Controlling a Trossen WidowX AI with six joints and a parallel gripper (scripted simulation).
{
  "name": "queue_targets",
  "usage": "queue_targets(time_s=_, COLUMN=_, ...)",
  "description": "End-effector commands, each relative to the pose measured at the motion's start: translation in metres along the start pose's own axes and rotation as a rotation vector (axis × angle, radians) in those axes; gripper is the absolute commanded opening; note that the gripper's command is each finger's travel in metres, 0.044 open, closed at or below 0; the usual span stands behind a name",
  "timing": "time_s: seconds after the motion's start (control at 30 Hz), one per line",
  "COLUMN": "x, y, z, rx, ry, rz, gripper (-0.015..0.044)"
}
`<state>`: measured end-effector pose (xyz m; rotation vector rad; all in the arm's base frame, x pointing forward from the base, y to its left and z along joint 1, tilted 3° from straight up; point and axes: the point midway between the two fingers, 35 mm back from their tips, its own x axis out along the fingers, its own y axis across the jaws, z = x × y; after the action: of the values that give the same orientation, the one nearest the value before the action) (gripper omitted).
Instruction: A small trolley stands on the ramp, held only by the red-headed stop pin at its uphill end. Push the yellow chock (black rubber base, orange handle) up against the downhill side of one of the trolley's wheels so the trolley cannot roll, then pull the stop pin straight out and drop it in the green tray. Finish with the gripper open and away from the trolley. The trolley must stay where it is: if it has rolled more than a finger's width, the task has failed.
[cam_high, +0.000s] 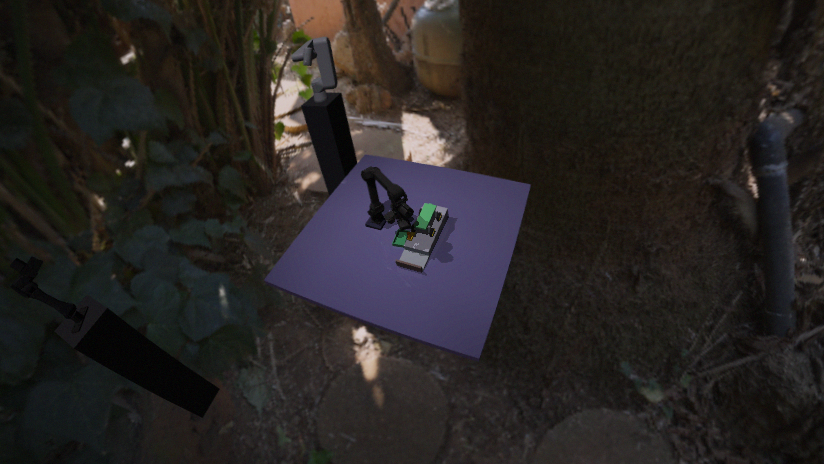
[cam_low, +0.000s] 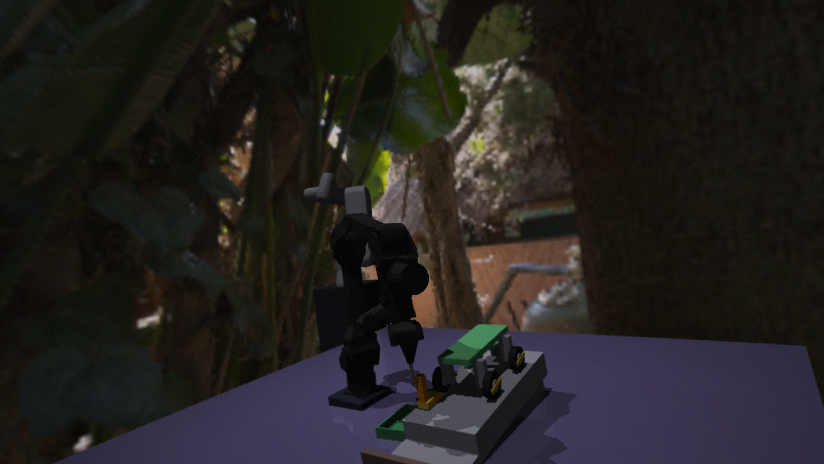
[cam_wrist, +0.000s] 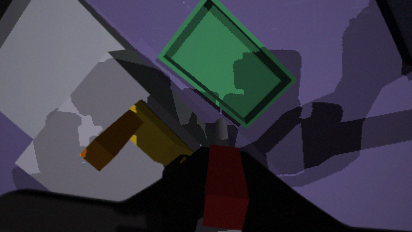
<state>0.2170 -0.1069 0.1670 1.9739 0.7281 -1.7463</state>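
My gripper (cam_high: 414, 229) (cam_low: 410, 361) (cam_wrist: 222, 157) is shut on the stop pin, red head (cam_wrist: 226, 175) between the fingers and grey shaft (cam_wrist: 221, 130) (cam_low: 411, 371) pointing down. The pin is out of the ramp, above the ramp's side edge, near a corner of the green tray (cam_high: 399, 238) (cam_low: 392, 436) (cam_wrist: 195, 45). The chock, with orange handle (cam_low: 422, 391) (cam_wrist: 112, 140) and yellow base (cam_wrist: 157, 140), stands on the ramp just downhill of the trolley's wheel on the arm's side; contact is hard to confirm. The green-topped trolley (cam_high: 426, 216) (cam_low: 475, 345) stands on the ramp (cam_low: 446, 423).
The tray lies beside the ramp's lower part, on the arm's side. A brown board (cam_high: 408, 265) (cam_low: 392, 458) crosses the ramp's foot. The handle stands up close to my fingers. My arm's base (cam_low: 360, 397) is behind, on the purple table (cam_high: 345, 276).
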Motion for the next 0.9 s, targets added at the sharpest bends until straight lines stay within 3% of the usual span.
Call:
queue_targets(time_s=0.0, x=-0.0018, y=-0.0014, z=-0.0003, rx=0.120, ry=-0.015, rz=0.028, gripper=0.0000)
queue_targets(time_s=0.5, x=-0.0027, y=-0.0030, z=-0.0030, rx=0.566, ry=-0.049, rz=0.115, gripper=0.0000)
queue_targets(time_s=0.87, x=0.0014, y=-0.0064, z=0.0016, rx=0.592, ry=-0.051, rz=0.120, gripper=0.0000)
